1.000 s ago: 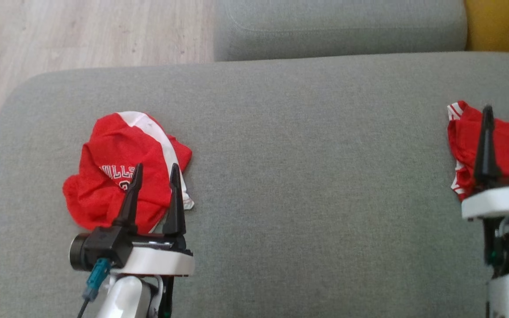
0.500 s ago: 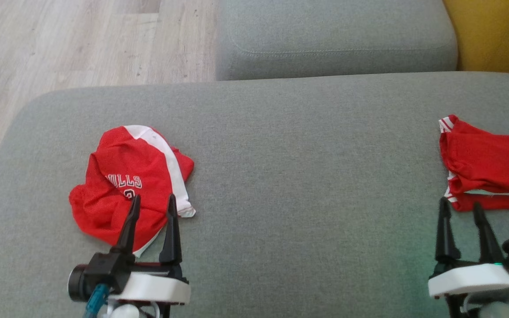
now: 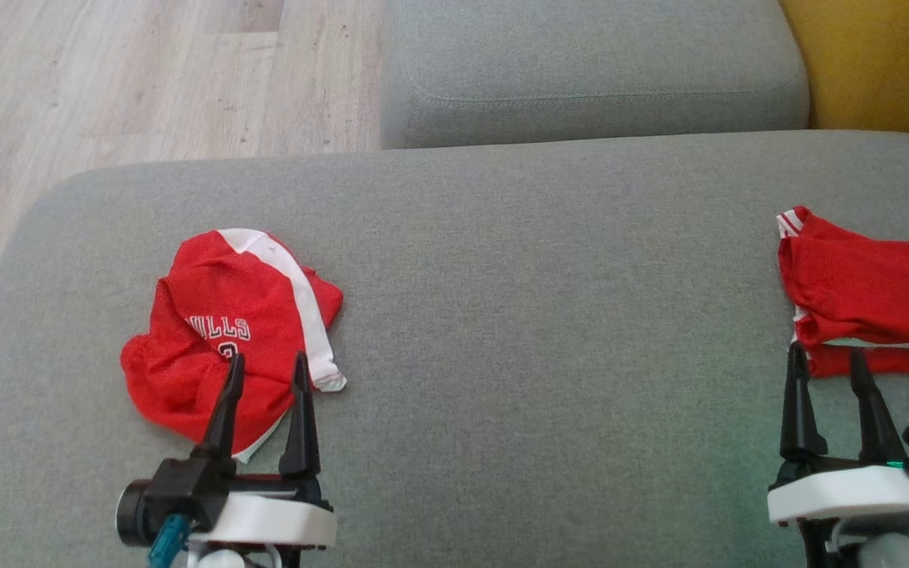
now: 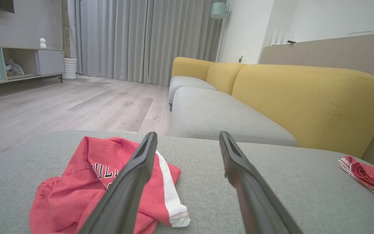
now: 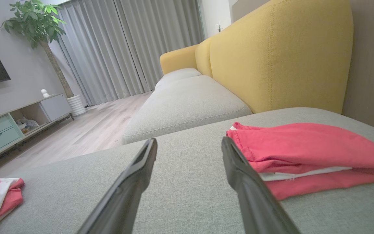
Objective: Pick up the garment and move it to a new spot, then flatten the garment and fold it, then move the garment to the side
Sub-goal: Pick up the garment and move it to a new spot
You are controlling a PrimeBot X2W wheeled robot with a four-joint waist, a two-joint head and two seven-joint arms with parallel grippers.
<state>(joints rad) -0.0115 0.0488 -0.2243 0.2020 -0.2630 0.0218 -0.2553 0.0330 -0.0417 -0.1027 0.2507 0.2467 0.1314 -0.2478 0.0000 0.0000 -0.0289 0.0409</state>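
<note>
Lying folded at the right edge of the head view, the garment rests free on the sofa. A second ago the right end effector stood over it. Now it is back at the lower right, tips just short of the cloth, fingers wide apart and empty. The move aside looks finished. The left end effector, also spread and empty, hovers over the near edge of a crumpled jersey at centre left, which is probably next.
</note>
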